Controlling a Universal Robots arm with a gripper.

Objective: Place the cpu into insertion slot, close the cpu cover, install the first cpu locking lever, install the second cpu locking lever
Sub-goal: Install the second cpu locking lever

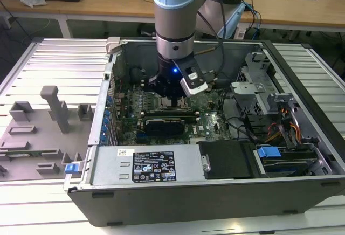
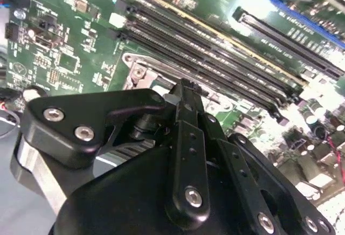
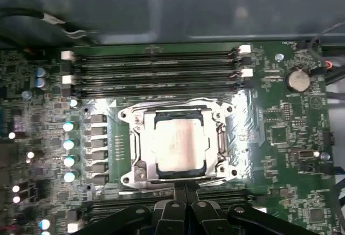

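The cpu (image 3: 178,146) is seen sitting flat in the insertion slot (image 3: 141,166), pale metal top facing up, and the cpu cover (image 3: 218,117) looks to be folded down around it, its silver frame bordering the chip on all sides. Whether the locking levers are latched can't be told from here. The socket is mounted on the green motherboard (image 3: 285,138), with the long black memory slots (image 3: 156,68) running just beside one edge of it and a coin battery (image 3: 298,80) off near a corner.

The gripper (image 3: 186,187) is parked right at the edge of the socket, and the fingers (image 2: 186,97) are pressed together with nothing pinched between them; in the second wrist view the tips are seen just over the socket's metal frame, though actual contact can't be confirmed.

In the exterior view the arm (image 1: 175,25) is reaching down into the open computer case (image 1: 161,202), which is laid on the slatted metal surface (image 1: 54,62). Grey fixture blocks (image 1: 51,108) are spotted toward the exterior view's left, right beside the case.
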